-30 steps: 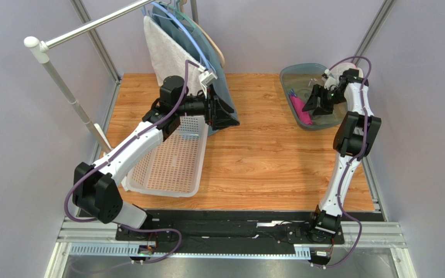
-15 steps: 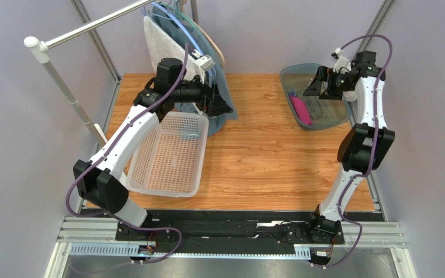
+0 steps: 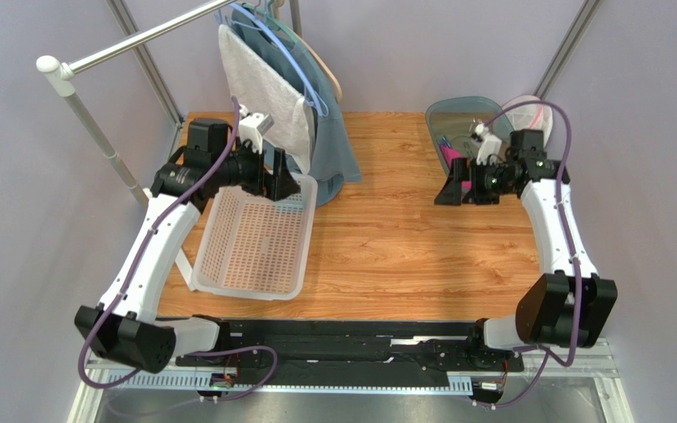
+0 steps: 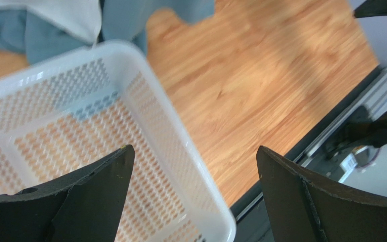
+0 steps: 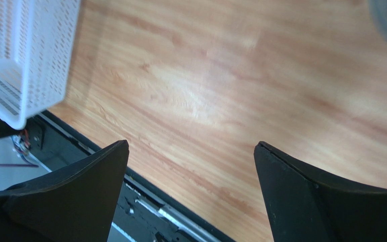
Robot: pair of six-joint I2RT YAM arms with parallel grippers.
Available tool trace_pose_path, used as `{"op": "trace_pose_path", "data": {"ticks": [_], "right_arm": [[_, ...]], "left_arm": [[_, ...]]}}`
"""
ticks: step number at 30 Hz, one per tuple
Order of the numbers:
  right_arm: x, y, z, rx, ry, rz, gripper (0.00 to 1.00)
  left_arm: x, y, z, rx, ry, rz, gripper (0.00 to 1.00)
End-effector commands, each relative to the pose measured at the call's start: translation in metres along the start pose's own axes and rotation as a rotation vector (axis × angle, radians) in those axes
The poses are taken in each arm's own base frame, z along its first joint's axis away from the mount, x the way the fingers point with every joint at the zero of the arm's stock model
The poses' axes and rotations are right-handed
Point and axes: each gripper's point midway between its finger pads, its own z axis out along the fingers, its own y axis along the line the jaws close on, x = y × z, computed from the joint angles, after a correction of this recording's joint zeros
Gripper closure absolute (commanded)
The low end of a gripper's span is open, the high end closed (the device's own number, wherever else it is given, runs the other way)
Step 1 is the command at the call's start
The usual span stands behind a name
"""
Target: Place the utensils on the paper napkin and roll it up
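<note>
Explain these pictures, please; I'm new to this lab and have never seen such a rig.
Two white robot arms are bolted to the near edge of a wooden table. One picture looks down from above; the other two come from a camera on each wrist, so the dark shapes at the bottom are that arm's own fingers. The left arm's fingers hang open above the edge of a white perforated plastic basket; the right arm's fingers are open above bare wood. Neither holds anything. At the back stand a grey see-through plastic tub holding a magenta-pink paper napkin, and a grey-white towel and teal cloth on hangers.
</note>
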Motion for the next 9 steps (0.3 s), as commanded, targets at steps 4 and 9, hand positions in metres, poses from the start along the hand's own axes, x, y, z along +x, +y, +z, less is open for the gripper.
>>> {"op": "trace_pose_path", "data": {"ticks": [4, 9], "right_arm": [[0.047, 0.028, 0.009, 0.083, -0.033, -0.135, 0.0], [0.055, 0.036, -0.011, 0.117, -0.091, -0.187, 0.0]], "left_arm": [[0.072, 0.034, -0.022, -0.203, 0.127, 0.063, 0.01], [0.089, 0.042, -0.039, -0.273, 0.113, 0.05, 0.01]]}}
